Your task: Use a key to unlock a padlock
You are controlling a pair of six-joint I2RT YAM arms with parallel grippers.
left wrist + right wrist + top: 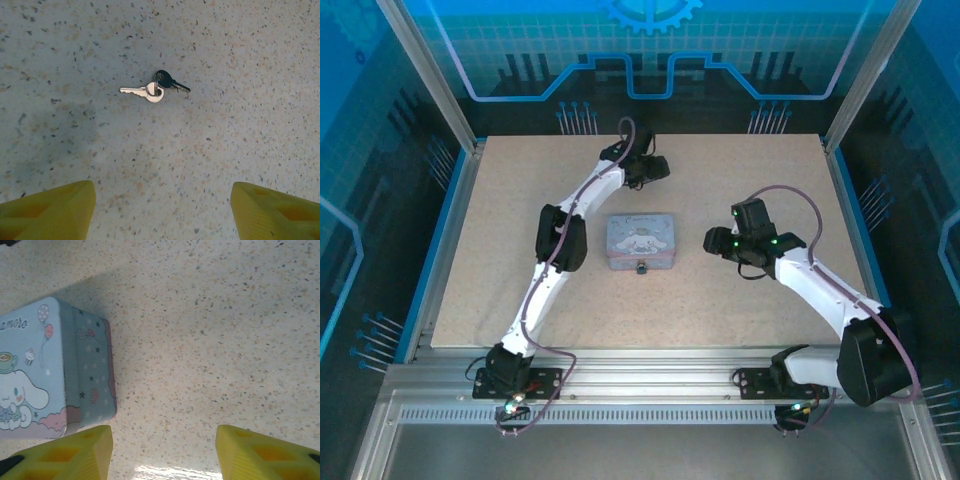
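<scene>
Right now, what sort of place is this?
Probably a robot test cell, not a home: silver aluminium frame posts and blue printed wall panels enclose a speckled beige tabletop, with the white left robot arm and right robot arm bolted at its near edge.

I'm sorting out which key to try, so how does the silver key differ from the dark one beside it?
The silver key is pale and shiny; the dark key has a black head. In the left wrist view the silver key's blade points left, the dark key's right and slightly down. The silver key looks longer than the dark key. Both lie flat on the speckled table, joined by one ring.
</scene>
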